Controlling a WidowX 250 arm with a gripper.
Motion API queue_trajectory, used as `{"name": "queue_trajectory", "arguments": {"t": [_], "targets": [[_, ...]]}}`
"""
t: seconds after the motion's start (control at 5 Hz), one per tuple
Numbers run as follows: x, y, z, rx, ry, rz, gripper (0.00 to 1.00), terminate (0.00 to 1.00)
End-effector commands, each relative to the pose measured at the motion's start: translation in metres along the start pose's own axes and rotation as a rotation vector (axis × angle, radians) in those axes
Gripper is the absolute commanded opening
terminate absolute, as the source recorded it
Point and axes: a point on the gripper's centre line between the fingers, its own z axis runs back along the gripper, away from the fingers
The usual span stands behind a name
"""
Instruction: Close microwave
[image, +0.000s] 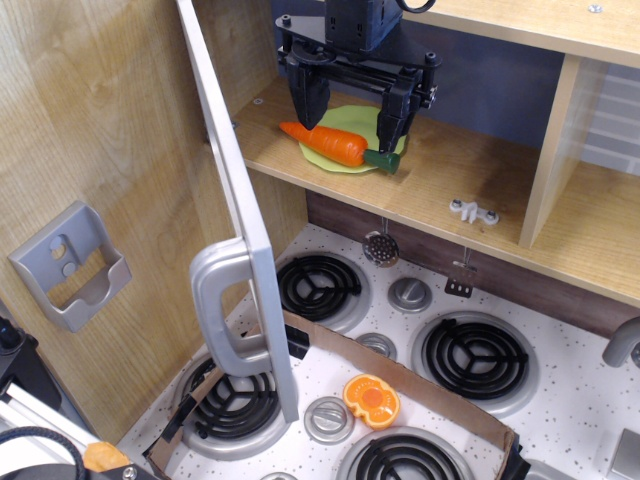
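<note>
The microwave (420, 190) is sitting above the stove, a wooden cavity with its floor showing as a pale shelf. Its door (235, 200) is standing wide open, swung out towards me so that I am seeing it almost edge-on, a flat grey panel running from the top of the cavity down over the burners. The chunky silver loop handle (222, 310) is sticking out from the door's lower part, just above the front left burner (228, 405).

The gripper (352, 120) is hanging inside the cavity, to the right of the door and well apart from it. Its black jaws are standing open, one on each side of a toy carrot (328, 143), and I cannot tell whether either is touching it. The carrot is lying on a light green plate (350, 125) on the cavity floor, its green stub pointing right.

Further right on that floor, a small white fitting (473, 211) is lying by itself. Below the cavity, the speckled white worktop (560, 400) is carrying the black coil burners and silver knobs, and an orange slice (371, 399) is resting on it inside a cardboard frame, right of the door's bottom edge. A grey holder (72, 265) is hanging on the wooden wall, left of the door.
</note>
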Motion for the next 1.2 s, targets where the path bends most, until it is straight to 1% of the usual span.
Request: {"name": "queue_trajectory", "arguments": {"t": [0.0, 0.2, 0.4, 0.6, 0.8, 1.0], "targets": [[0.0, 0.0, 0.0, 0.0, 0.0, 0.0, 1.0, 0.0], [0.005, 0.0, 0.027, 0.015, -0.071, 0.007, 1.0, 0.0], [0.008, 0.003, 0.046, 0.021, -0.079, -0.038, 1.0, 0.0], [0.004, 0.008, 0.073, 0.068, -0.102, -0.044, 1.0, 0.0], [-0.004, 0.018, 0.091, 0.09, -0.114, -0.022, 1.0, 0.0], [-0.02, 0.026, 0.109, 0.136, -0.081, -0.004, 1.0, 0.0]]}}
